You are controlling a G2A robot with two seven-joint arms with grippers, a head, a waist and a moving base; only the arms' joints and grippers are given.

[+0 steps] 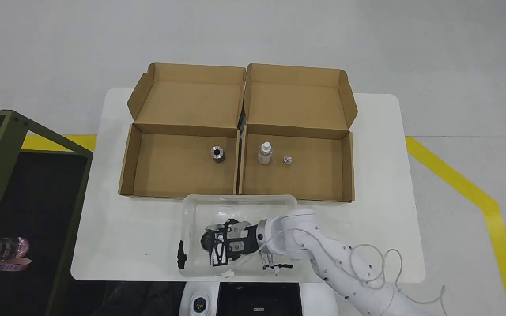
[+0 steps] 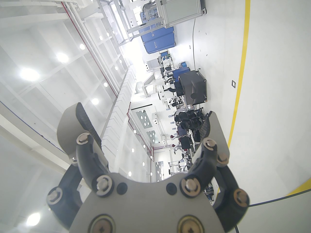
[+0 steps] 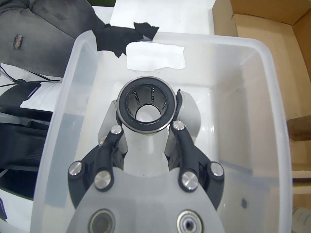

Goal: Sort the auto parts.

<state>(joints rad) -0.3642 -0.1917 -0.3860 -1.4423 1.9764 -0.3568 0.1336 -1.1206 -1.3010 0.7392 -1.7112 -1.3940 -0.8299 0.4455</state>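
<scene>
One linear bearing (image 3: 145, 98) clamped in the right tool (image 3: 147, 104) inside the clear bin (image 3: 206, 38), left tool (image 2: 144, 112) spread wide.

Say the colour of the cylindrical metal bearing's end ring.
The bearing's end ring is black, clearest in right wrist view.

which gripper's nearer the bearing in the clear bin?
Right. The right gripper is down inside the clear bin, shut on the bearing. The left gripper is open, aimed out at the room, away from the table.
</scene>
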